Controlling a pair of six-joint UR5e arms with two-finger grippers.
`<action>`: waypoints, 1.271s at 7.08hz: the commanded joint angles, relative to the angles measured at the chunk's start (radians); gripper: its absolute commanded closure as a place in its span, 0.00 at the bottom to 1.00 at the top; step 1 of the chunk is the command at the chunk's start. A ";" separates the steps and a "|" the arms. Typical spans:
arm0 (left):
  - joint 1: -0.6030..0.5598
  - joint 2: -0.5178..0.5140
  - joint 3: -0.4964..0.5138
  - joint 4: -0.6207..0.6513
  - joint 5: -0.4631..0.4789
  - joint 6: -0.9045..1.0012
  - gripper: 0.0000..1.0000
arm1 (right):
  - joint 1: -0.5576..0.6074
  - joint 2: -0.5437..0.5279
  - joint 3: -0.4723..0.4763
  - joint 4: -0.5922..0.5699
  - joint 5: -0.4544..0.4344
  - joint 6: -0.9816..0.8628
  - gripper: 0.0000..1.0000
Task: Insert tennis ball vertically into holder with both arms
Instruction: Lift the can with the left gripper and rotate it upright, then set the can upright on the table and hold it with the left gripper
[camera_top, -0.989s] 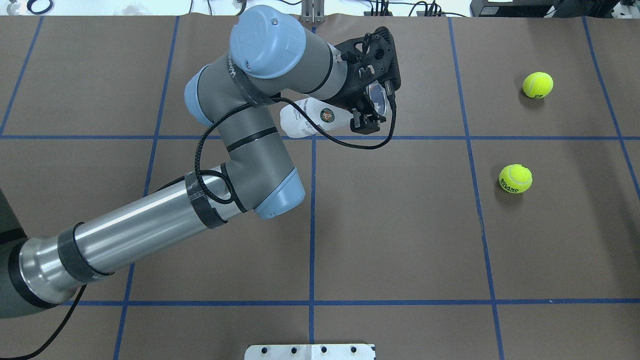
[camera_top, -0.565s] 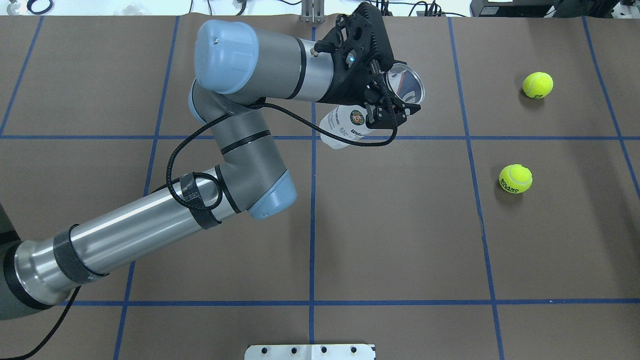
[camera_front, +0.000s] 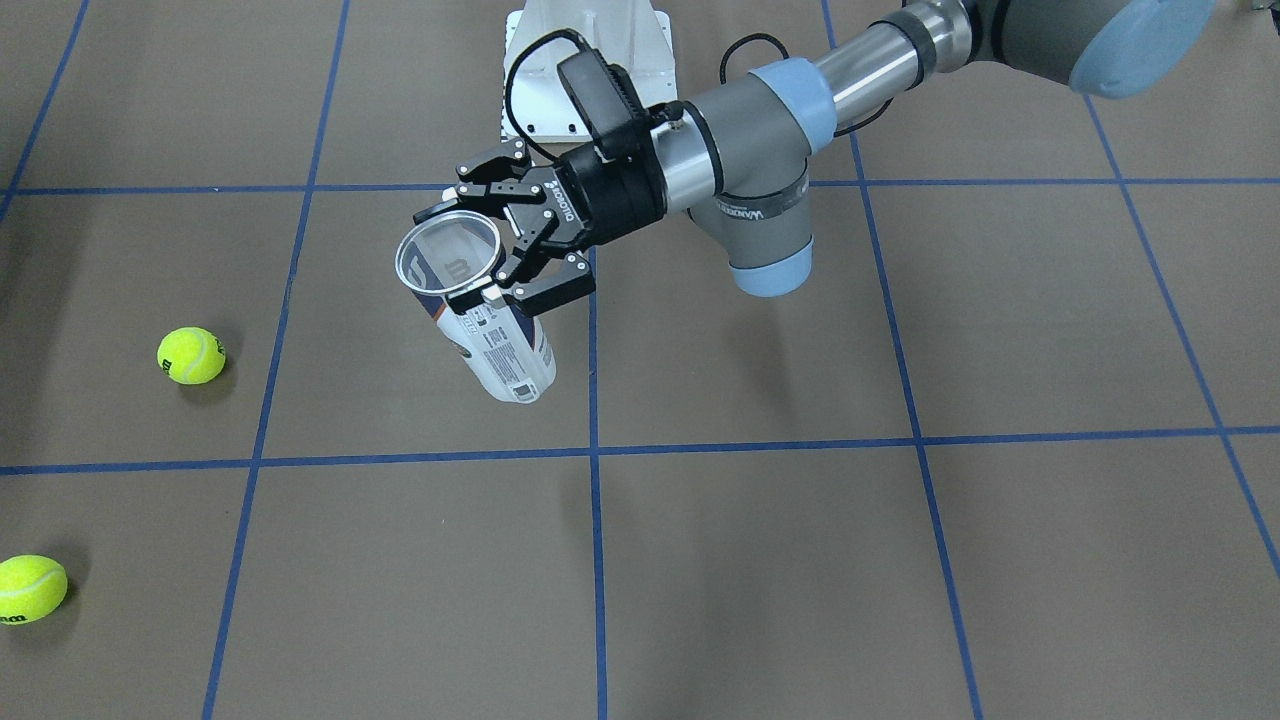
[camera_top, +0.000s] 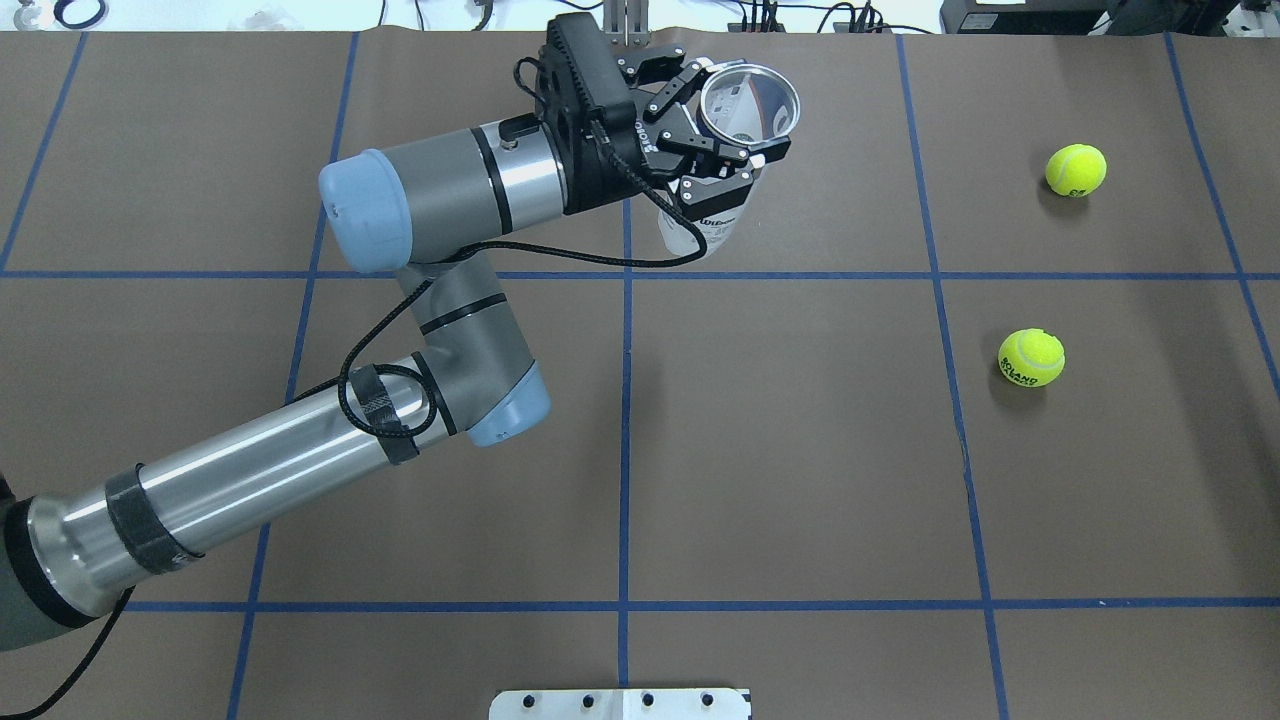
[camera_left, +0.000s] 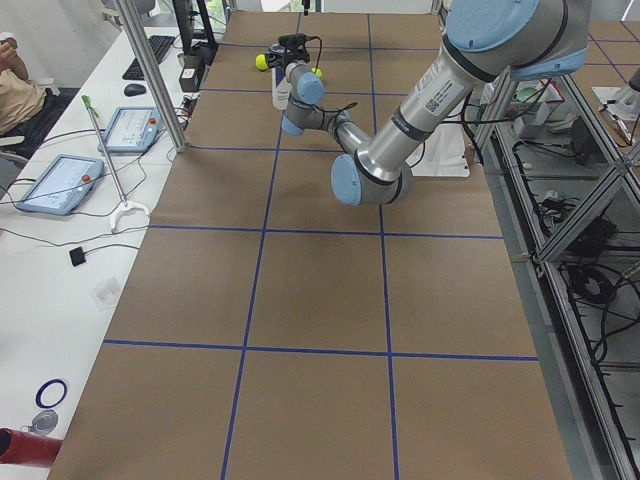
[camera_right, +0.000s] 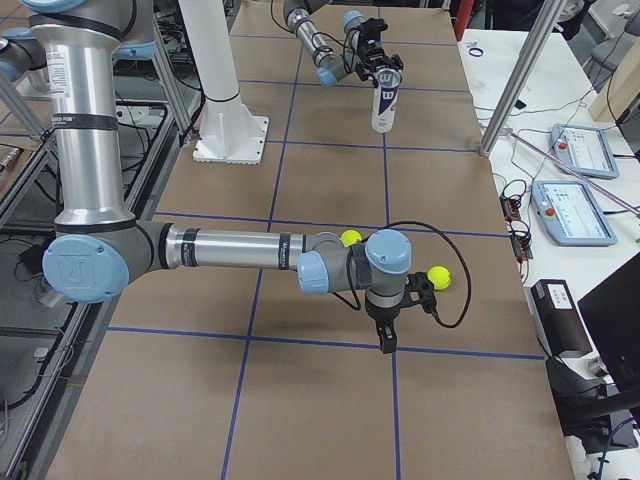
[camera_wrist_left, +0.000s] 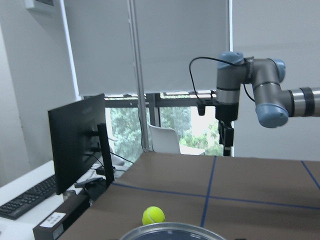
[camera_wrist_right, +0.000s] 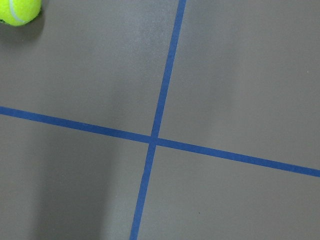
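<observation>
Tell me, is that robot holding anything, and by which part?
The left hand grips the clear tennis-ball tube just below its open metal rim. Right hand: nothing.

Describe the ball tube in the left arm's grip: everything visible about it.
The holder is a slim clear plastic tube with a metal rim around its open mouth and a white and navy label with small print down its side. It stands close to upright, mouth up, slightly tilted. No ball shows inside. The left gripper is clamped across it just below the rim, a finger on each side. Its base is clear of the table.
</observation>
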 joint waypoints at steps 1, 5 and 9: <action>0.004 0.013 0.091 -0.142 0.163 -0.014 0.23 | 0.000 -0.001 0.008 0.000 0.024 -0.001 0.01; 0.091 0.022 0.192 -0.200 0.226 -0.047 0.23 | 0.000 0.001 0.010 0.000 0.025 0.000 0.01; 0.102 0.067 0.205 -0.278 0.283 -0.086 0.22 | -0.001 0.002 0.012 0.000 0.028 0.000 0.01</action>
